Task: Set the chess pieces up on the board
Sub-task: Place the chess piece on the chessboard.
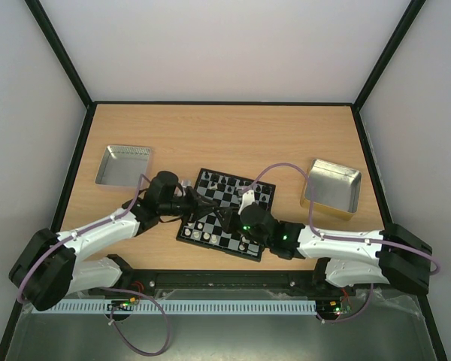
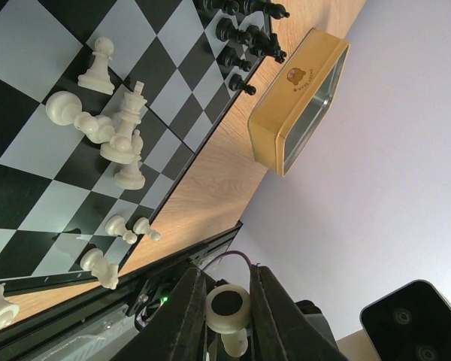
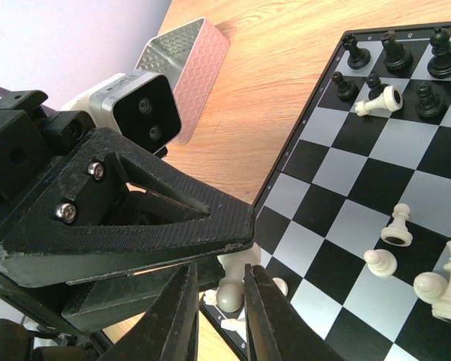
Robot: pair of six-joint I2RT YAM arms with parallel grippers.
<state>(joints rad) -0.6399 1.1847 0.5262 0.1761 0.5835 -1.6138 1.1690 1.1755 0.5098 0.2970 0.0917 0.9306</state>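
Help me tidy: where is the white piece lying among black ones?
Right wrist view, upper right: the white piece lies between black pieces, near the board's corner.

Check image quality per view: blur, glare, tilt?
Top external: even light, sharp, chess pieces tiny on the board. Left wrist: frame rolled, board diagonal, left gripper dark around its sharp white piece. Right wrist: left gripper's dark body fills the near left.

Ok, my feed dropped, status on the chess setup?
Left gripper shut on white chessman. Right gripper narrow around a white piece, grip unclear, beside left gripper. Board: white pieces toppled.
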